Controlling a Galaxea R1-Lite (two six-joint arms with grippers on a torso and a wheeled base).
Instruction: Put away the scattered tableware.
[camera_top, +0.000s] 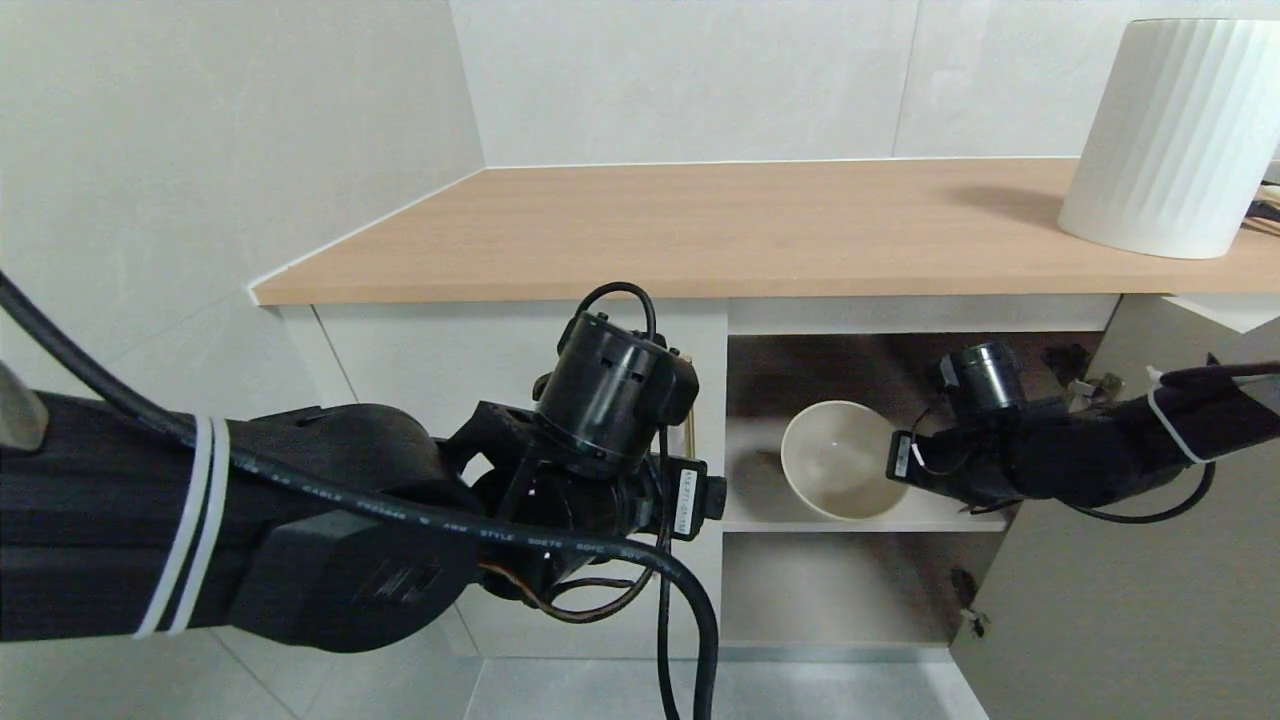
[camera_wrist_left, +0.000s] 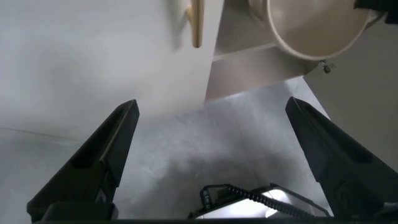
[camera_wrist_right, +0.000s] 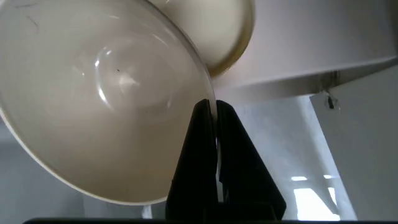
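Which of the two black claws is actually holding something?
The right gripper: it pinches the rim of the pale bowl inside the open cupboard. The left gripper is open and empty.

Print on the cable (camera_top: 470, 528) and white label (camera_top: 684, 497) is unreadable.

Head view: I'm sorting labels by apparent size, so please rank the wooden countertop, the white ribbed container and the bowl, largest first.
1. wooden countertop, by far the widest
2. white ribbed container, though the picture's edge cuts it off
3. bowl, clearly the smallest
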